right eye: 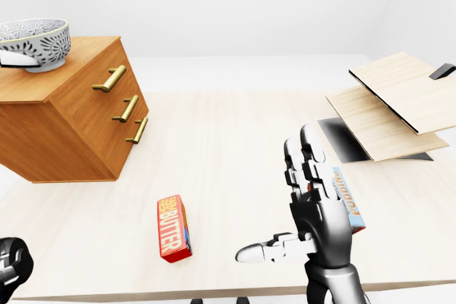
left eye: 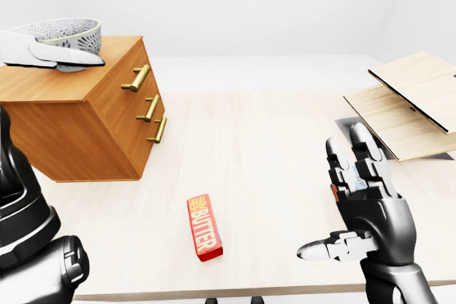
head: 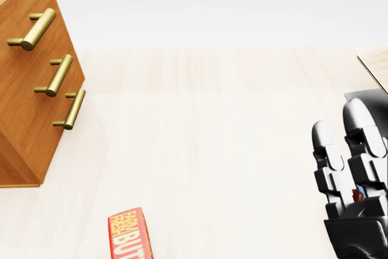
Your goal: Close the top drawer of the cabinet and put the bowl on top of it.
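A wooden cabinet (left eye: 78,115) with three brass handles stands on the pale table (left eye: 271,140) at the left of the left-eye view. Its top drawer (left eye: 137,78) sits flush with the two below it. A grey patterned bowl (left eye: 65,33) rests upright on the cabinet's top at its left end. My left hand (left eye: 50,51) lies against the bowl's near side with fingers stretched out flat, not closed round it. My right hand (right eye: 278,197) hovers open over the table at the lower right, fingers spread, holding nothing.
A red butter box (left eye: 204,227) lies near the table's bottom edge. An orange and blue box (right eye: 350,203) lies partly behind my right hand. Two stacked wooden boards (left eye: 410,105) stand tilted at the right. My dark left arm (left eye: 28,226) fills the lower left corner.
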You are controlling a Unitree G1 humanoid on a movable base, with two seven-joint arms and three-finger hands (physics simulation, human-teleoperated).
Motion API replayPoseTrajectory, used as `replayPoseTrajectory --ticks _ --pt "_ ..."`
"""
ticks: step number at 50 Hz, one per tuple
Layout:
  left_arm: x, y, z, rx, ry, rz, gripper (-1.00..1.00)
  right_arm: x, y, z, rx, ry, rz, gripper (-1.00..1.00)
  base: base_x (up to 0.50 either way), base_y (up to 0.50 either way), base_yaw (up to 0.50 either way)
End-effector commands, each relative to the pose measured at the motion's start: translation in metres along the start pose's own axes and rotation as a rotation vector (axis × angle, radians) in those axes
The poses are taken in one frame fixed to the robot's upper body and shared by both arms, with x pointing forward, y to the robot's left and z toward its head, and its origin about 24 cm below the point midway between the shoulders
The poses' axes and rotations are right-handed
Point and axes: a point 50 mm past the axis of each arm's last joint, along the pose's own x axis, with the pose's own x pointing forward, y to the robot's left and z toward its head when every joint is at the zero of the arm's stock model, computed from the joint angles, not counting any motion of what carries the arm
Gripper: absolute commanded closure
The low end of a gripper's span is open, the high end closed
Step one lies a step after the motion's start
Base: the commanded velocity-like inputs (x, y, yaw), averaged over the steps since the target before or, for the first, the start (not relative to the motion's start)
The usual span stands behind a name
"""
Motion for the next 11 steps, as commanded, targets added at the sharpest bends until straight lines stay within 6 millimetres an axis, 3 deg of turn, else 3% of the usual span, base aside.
replayPoseTrajectory --ticks 1,7,11 --pt "-0.027 -0.001 0.048 -0.123 -0.215 -0.047 -1.0 0.0 0.001 -0.001 0.0 0.004 0.002 -1.0 0.0 0.0 0.0" --pt "-0.05 -0.003 0.082 -0.26 -0.369 -0.063 -1.0 0.0 0.0 -0.001 0.001 0.002 0.001 -1.0 0.0 0.0 0.0" --pt "-0.064 -0.01 0.092 -0.293 -0.398 -0.08 -1.0 0.001 0.0 -0.002 0.001 0.004 0.001 -1.0 0.0 0.0 0.0"
